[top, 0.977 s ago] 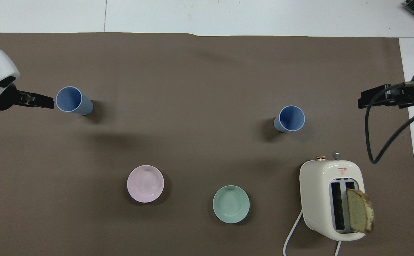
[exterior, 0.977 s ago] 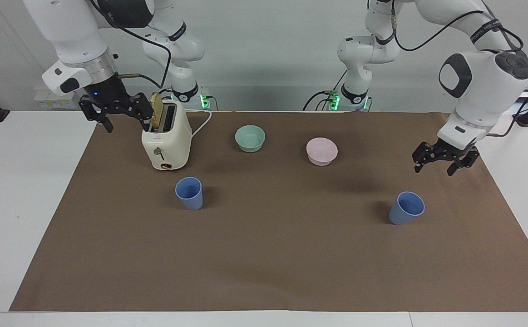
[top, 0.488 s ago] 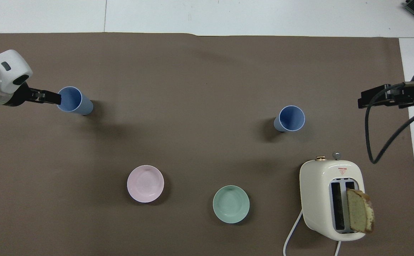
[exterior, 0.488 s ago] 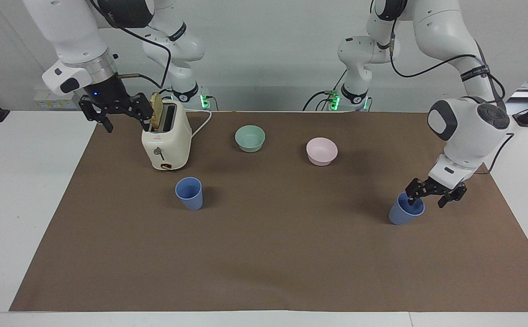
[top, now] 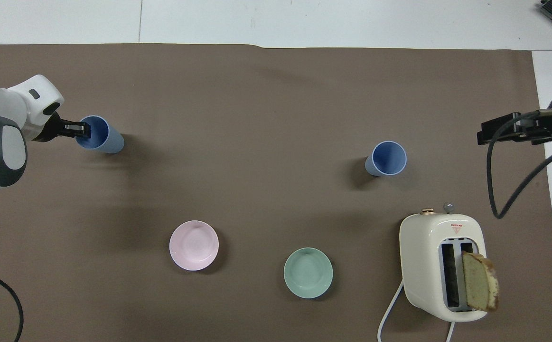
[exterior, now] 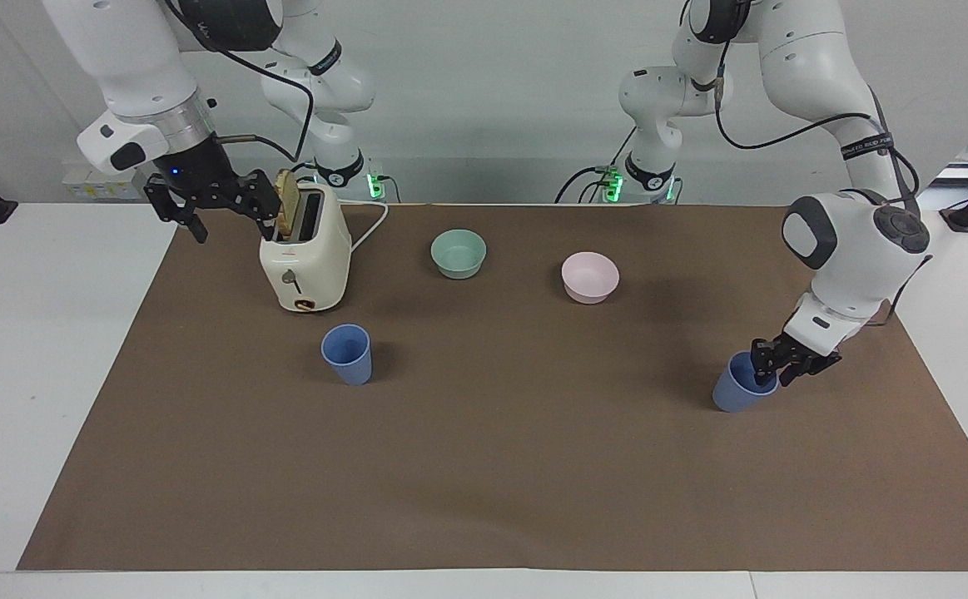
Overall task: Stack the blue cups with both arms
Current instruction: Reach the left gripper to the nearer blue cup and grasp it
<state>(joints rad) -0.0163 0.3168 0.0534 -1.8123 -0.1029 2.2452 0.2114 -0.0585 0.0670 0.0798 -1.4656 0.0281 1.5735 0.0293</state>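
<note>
1. Straddling the rim of one blue cup [exterior: 742, 387], the left gripper [exterior: 771, 366] sits at that cup's edge toward the left arm's end of the surface [exterior: 484, 466]; one of its fingers [top: 77, 127] appears inside the mouth and the other outside the wall, pinching the rim, though full closure cannot be confirmed.
2. This cup stands upright with its long axis vertical and its mouth open upward, resting on the brown mat.
3. A second blue cup [exterior: 347, 353] stands upright toward the right arm's end of the surface, farther from the robots than the toaster [exterior: 305, 254], well apart from the first cup.
4. The right gripper [exterior: 213, 204] hangs raised well above the surface, farther from the robots than the toaster, its fingers spread and empty; this arm waits.
5. The deciding relation: the second cup lies sideways along the surface from the gripped cup, and the right gripper is the nearer one to it. By judgement, the gripped cup must be lifted straight up before travel toward its partner.
6. A mint bowl [exterior: 459, 253] and a pink bowl [exterior: 589, 277] sit nearer the robots, between the two cups' positions.
</note>
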